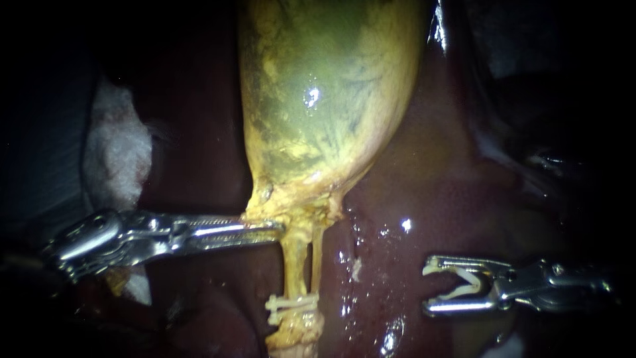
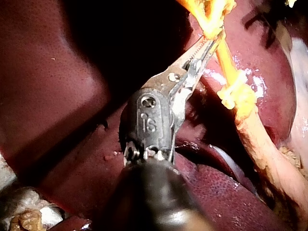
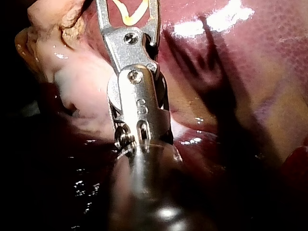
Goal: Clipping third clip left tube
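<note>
The yellow-green gallbladder (image 1: 318, 99) hangs in the middle of the endoscope view. Two thin yellow tubes run down from its neck, the left tube (image 1: 295, 262) beside the right tube (image 1: 318, 255). White clips (image 1: 291, 306) cross them low down. My left instrument (image 1: 278, 229) (image 2: 211, 38) comes in level, and its jaws are shut on the tissue at the gallbladder's neck. My right instrument (image 1: 429, 286) (image 3: 129, 7) stands apart to the right of the tubes. Its jaws are spread wide and hold an open white clip (image 1: 464, 282) (image 3: 132, 17) between them.
Dark red liver (image 1: 430, 199) (image 2: 48, 72) (image 3: 250, 57) lies wet around and under the gallbladder. A wad of white gauze (image 1: 119, 152) sits at the left, above my left instrument's shaft. Pale tissue (image 3: 72, 77) lies beside my right instrument.
</note>
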You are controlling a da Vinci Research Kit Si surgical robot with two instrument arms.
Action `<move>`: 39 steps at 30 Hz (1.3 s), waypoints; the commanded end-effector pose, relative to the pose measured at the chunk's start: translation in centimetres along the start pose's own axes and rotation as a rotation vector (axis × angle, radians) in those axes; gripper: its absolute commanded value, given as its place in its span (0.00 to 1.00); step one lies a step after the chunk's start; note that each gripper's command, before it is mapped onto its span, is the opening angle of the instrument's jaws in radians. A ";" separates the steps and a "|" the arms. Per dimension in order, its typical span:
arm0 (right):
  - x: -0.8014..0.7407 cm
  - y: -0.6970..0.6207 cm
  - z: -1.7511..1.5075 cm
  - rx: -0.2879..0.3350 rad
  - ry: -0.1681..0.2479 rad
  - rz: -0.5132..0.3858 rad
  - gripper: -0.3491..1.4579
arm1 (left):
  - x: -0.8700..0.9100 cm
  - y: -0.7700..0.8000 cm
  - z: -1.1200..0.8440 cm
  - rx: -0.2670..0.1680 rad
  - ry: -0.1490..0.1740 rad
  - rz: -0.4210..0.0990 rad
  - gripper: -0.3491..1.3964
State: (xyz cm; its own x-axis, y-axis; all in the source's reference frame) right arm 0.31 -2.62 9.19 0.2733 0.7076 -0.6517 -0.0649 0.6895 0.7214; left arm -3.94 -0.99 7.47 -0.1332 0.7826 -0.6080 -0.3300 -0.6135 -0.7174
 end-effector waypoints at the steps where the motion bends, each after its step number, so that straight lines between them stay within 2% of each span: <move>1: 0.00 0.01 0.00 0.000 0.000 -0.001 0.47 | 0.00 0.00 0.00 0.000 0.000 0.000 0.00; 17: 0.03 0.02 0.18 -0.010 0.003 0.001 0.47 | -0.01 0.00 0.01 0.001 0.000 0.000 0.00; 24: 0.09 0.10 0.33 0.002 0.007 0.063 0.46 | -0.01 0.00 -0.01 -0.001 0.000 0.001 0.00; 28: 0.11 0.14 0.46 0.011 0.009 0.093 0.46 | -0.01 -0.02 -0.09 -0.006 -0.002 -0.005 0.00; 34: 0.08 0.13 0.59 0.015 0.010 0.112 0.46 | 0.03 -0.06 -0.23 -0.012 -0.004 -0.013 0.00; 39: 0.06 0.13 0.66 0.019 0.011 0.128 0.46 | 0.03 -0.06 -0.27 -0.011 -0.005 -0.018 0.00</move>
State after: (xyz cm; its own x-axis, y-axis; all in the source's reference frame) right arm 0.97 -2.59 9.40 0.2530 0.7913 -0.5567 -0.0799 0.5905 0.8031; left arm -3.67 -0.96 7.41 -0.1312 0.7945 -0.5930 -0.3230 -0.5998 -0.7321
